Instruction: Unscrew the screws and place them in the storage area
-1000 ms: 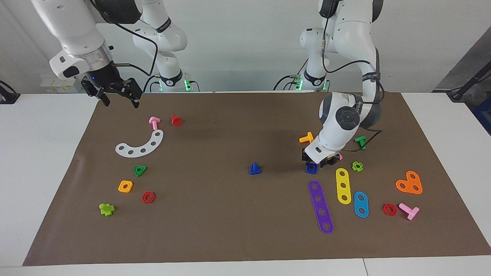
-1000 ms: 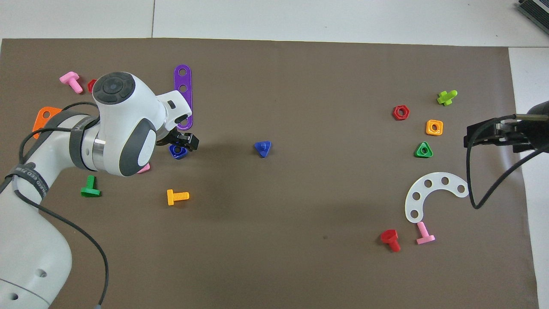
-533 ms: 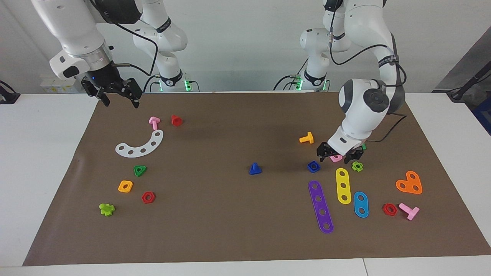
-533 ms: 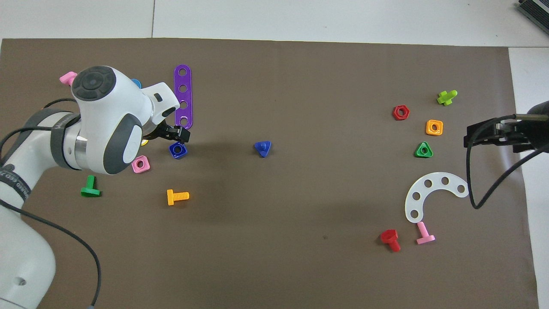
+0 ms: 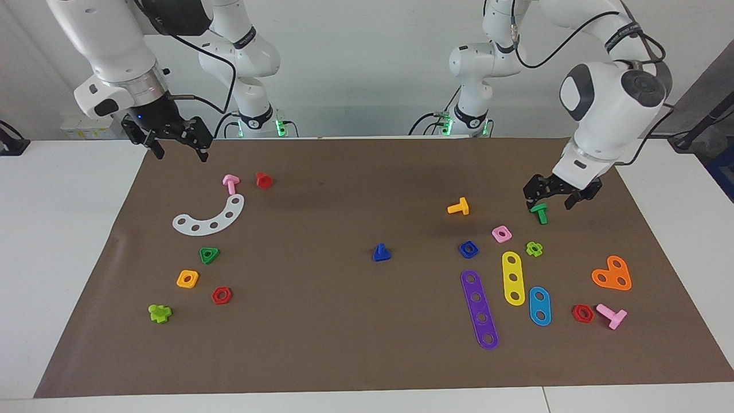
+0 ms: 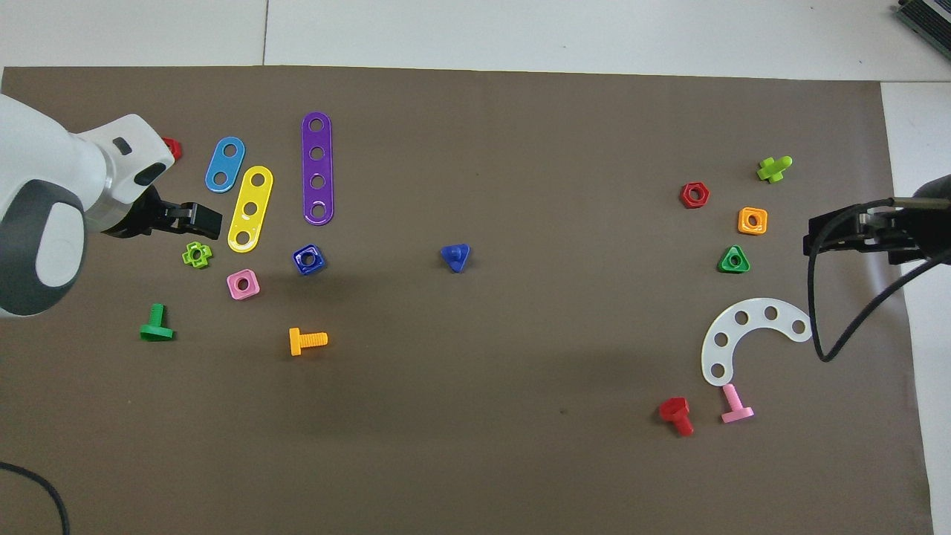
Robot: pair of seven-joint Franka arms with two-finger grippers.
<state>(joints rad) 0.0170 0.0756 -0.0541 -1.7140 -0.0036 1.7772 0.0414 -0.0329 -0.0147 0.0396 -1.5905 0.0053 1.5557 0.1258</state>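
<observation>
Blue nut: we see it freed, lying on the brown paper (image 5: 321, 344).
Left gripper (image 5: 555, 194): empty, fingers spread; we retreat high, disturbing nothing.
Right gripper (image 5: 172, 141): waits, spread.

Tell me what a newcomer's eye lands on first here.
The left gripper, open and raised over the green screw at the left arm's end of the brown paper. Next, the bright toy parts scattered at both ends, with a lone blue screw standing near the middle. The right gripper waits, open, above the paper's edge at the right arm's end.
</observation>
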